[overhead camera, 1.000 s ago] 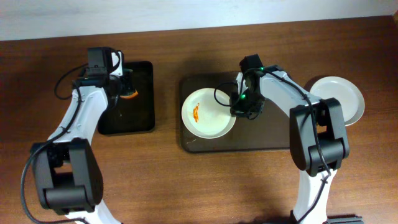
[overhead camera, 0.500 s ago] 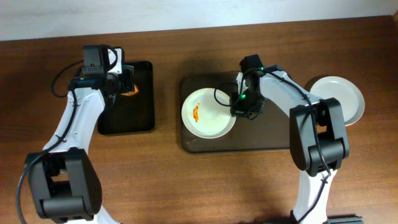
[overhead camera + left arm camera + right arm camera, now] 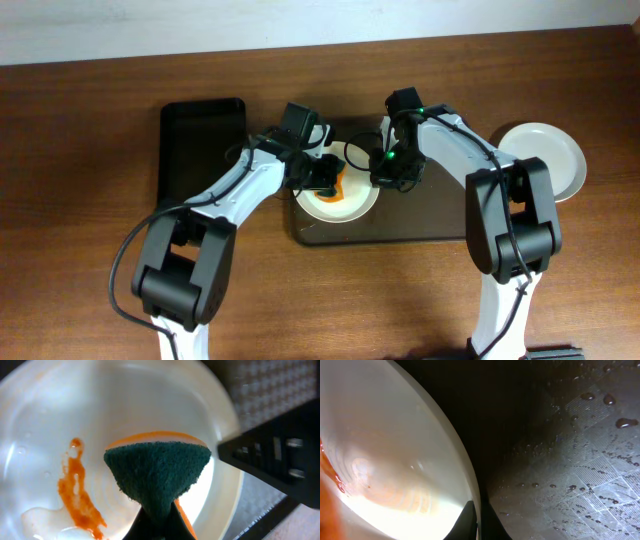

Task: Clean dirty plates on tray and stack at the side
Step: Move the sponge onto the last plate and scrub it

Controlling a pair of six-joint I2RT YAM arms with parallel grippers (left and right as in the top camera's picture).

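2 YAM arms, white shells on black joints.
left arm (image 3: 238,185) and right arm (image 3: 455,145): rounded white link covers, boxy black motor housings (image 3: 510,225) at base and elbow, thin black cables (image 3: 128,243) looping outside the links. Green LED (image 3: 388,155) lit near right wrist. left gripper (image 3: 159,525) jaws matte black.

White plate (image 3: 125,400) smeared orange-red; sponge (image 3: 157,470) dark green (orange backing); tray (image 3: 590,470) dark brown, finely checked.
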